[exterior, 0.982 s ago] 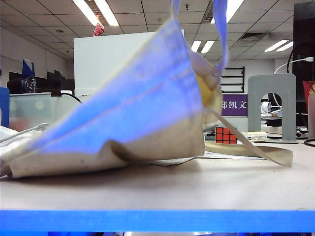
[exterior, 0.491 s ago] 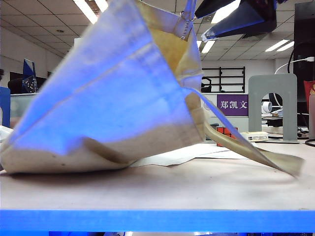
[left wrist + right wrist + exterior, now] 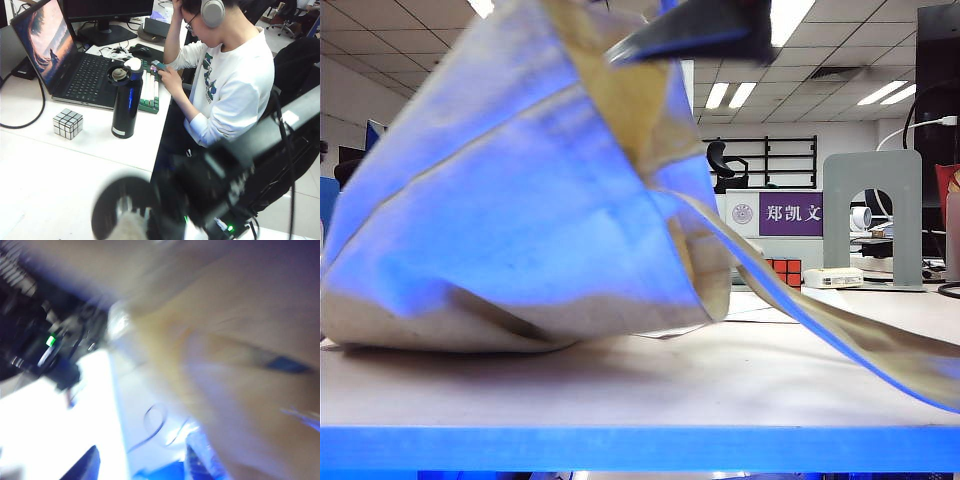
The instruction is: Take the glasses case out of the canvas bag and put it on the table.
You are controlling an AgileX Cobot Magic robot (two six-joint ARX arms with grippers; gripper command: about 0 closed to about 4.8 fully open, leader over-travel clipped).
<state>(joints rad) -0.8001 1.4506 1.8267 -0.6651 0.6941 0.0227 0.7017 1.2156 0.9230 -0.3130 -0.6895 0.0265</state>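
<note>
The canvas bag (image 3: pixel 520 200) still rests on the table (image 3: pixel 650 385), with its floppy beige body filling the left and middle of the exterior view and one long strap (image 3: pixel 840 335) trailing to the right front. My left gripper (image 3: pixel 132 220) is a dark blur in the left wrist view, shut on a beige piece of the bag. My right gripper (image 3: pixel 660 40) hangs over the bag's raised mouth. In the blurred right wrist view its fingers (image 3: pixel 87 465) stand apart, close to the beige cloth (image 3: pixel 235 340). The glasses case is hidden.
A red Rubik's cube (image 3: pixel 786 272), white paper sheets (image 3: pixel 760 305) and a grey bookend (image 3: pixel 872 215) stand behind the bag. The left wrist view shows a neighbouring desk with a laptop (image 3: pixel 70 60), a black bottle (image 3: pixel 126 102), a silver cube (image 3: pixel 67 123) and a seated person (image 3: pixel 225 85).
The bag has been pulled higher and further left, and its strap has swung toward the front. The right gripper has come in from the upper right to above the bag's mouth.
</note>
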